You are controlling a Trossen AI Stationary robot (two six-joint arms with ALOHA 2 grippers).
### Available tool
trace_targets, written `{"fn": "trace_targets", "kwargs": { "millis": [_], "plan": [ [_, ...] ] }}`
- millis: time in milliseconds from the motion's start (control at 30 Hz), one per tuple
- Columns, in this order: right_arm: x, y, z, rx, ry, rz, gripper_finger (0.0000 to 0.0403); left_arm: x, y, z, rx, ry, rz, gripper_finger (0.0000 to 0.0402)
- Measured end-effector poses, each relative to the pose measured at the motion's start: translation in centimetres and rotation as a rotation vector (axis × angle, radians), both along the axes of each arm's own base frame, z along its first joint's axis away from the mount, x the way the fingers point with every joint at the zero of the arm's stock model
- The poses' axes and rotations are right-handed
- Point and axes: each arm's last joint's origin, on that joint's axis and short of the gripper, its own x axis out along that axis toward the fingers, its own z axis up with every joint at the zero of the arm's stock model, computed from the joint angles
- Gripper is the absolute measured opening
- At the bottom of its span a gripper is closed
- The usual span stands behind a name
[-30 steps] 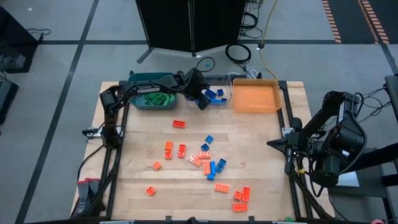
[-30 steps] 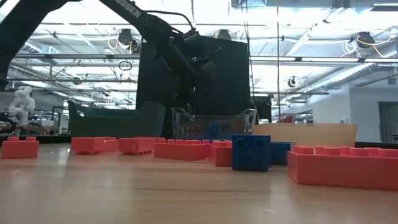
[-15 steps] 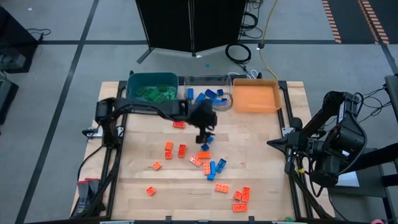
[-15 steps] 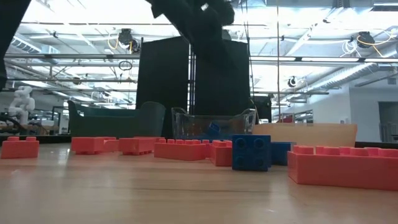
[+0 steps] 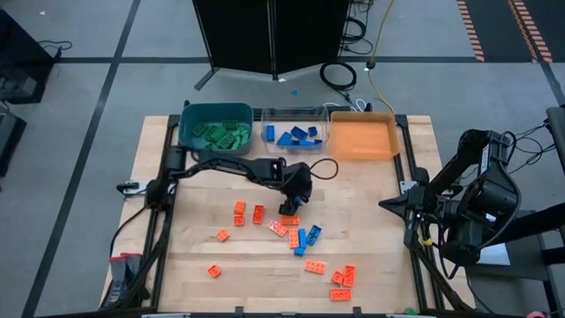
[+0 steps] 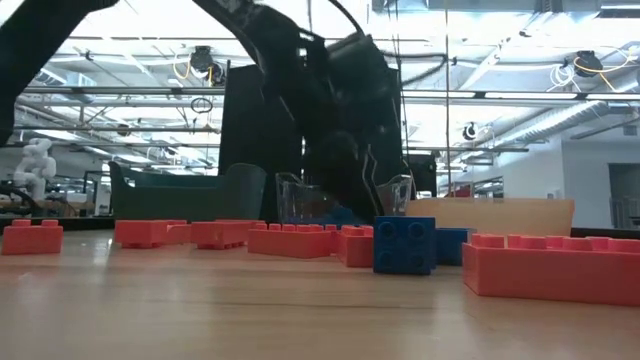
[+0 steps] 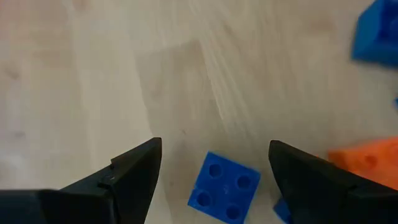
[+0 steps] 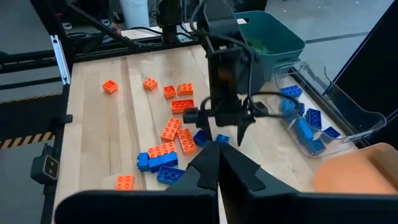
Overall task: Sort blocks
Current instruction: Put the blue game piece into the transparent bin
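My left gripper [image 7: 214, 158] hangs open over the middle of the table [image 5: 203, 190], fingers slanting down. A small square blue block [image 7: 224, 186] lies flat on the wood between and just below its fingertips, untouched. An orange-red block [image 7: 367, 158] lies next to it. More orange-red blocks [image 5: 258, 213] and blue blocks [image 5: 302, 238] are scattered on the near half of the table. My right gripper [image 8: 217, 165] waits shut, raised off the table's right edge.
Along the far edge stand a teal bin [image 5: 214, 128] with green blocks, a clear bin [image 5: 296, 132] with blue blocks, and an orange bin [image 5: 362, 137]. Bare wood lies at the table's left [image 5: 190, 230] and right [image 5: 371, 230].
My left gripper has swung from above the clear bin toward the table's near edge and down. It has rolled at the wrist and now hangs low over the blocks in the middle. The blocks have not moved.
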Motion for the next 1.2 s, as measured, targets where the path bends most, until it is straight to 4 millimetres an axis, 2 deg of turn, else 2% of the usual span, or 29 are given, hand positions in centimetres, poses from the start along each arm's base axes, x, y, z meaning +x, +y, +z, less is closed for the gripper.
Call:
{"fn": "trace_targets", "kwargs": {
  "millis": [133,433,533,867,1000,1200],
  "plan": [
    [0.0,0.1,0.0,0.007,-0.004,0.0,0.0,0.0,0.6,-1.8,-0.026,0.052,0.02,0.0302],
    [0.0,0.1,0.0,0.007,-0.003,0.001,0.0,-0.1,1.3,-2.5,-0.048,0.09,0.036,0.0294],
    [0.0,0.1,0.0,0.006,-0.003,0.001,0.0,-0.4,1.6,-2.6,-0.063,0.115,0.059,0.027],
    [0.0,0.0,0.0,0.003,-0.002,0.003,0.0,-0.8,2.2,-2.9,-0.057,0.16,0.086,0.0148],
    [0.0,0.0,0.0,0.002,-0.001,0.003,0.0,-0.8,2.2,-2.8,-0.07,0.164,0.122,0.0143],
    [0.0,0.0,0.0,-0.006,0.004,0.002,0.0,-0.5,2.3,-1.2,-0.046,0.136,0.142,0.0143]
  ]
}}
